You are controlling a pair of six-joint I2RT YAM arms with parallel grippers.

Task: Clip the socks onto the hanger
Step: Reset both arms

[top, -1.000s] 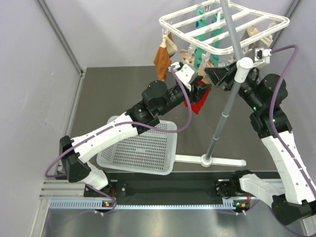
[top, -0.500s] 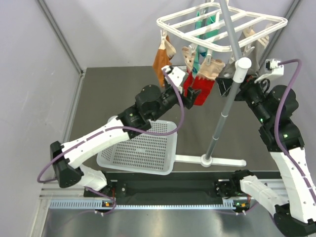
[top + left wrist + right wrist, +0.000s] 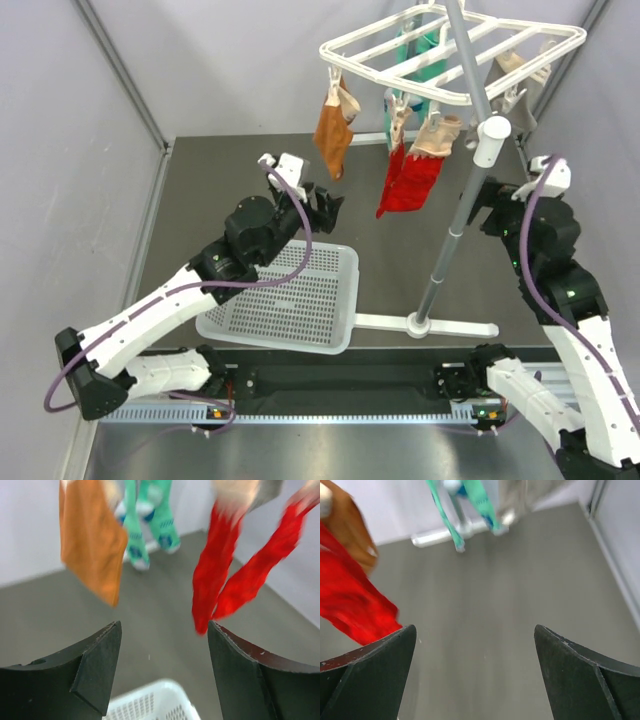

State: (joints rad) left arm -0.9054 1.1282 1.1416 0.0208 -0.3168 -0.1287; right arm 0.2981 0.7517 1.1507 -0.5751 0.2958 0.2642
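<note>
The white hanger (image 3: 450, 48) stands on a grey pole (image 3: 452, 215). A red pair of socks (image 3: 410, 180) hangs clipped under its near edge, and a mint-green pair (image 3: 415, 45) hangs further back. My left gripper (image 3: 325, 205) is open and empty, left of and below the red socks. In the left wrist view the gripper (image 3: 165, 665) faces the red socks (image 3: 220, 580) and the mint-green socks (image 3: 145, 525). My right gripper (image 3: 484, 205) is open and empty, just right of the pole. The right wrist view (image 3: 475, 670) shows a red sock (image 3: 350, 600) at the left.
An orange-brown sock (image 3: 332, 125) hangs at the hanger's left and beige socks (image 3: 515, 65) at its right. A white perforated basket (image 3: 290, 300) lies on the table under my left arm. The pole's white foot (image 3: 430, 325) lies near the front edge.
Both arms have drawn back from the hanger. My left gripper has let go of the red socks, which now hang free from the clips. The right gripper has dropped lower.
</note>
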